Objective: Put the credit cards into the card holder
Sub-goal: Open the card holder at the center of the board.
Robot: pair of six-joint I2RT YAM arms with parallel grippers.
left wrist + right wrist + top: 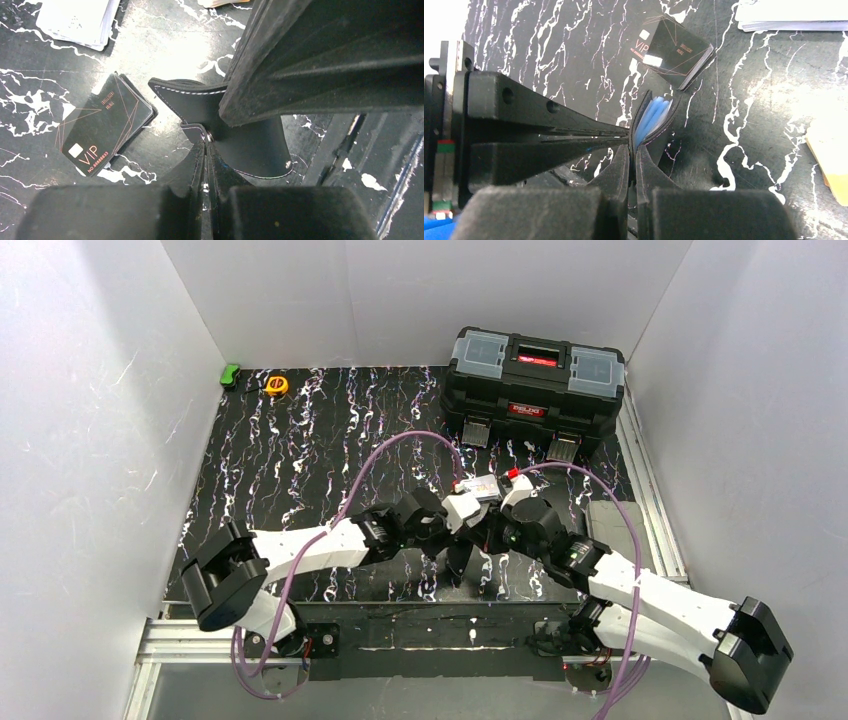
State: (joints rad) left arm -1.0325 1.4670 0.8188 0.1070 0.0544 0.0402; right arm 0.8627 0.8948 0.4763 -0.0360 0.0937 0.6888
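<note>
One card holder (250,145), blue sleeves (651,120) seemingly inside

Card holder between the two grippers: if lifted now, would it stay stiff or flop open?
Probably floppy: the card holder bends where the left gripper pinches it. Likely to fan open: its blue sleeves splay beyond the right gripper. Looks thin, so probably light.

Count: 1 black leather-like folding card holder (250,135). 3 lots of cards: black VIP stack (102,125), white stack (77,20), orange-yellow lot (831,175); cards per lot unreadable. 1 black plastic toolbox (535,385). 1 yellow tape measure (276,385).
</note>
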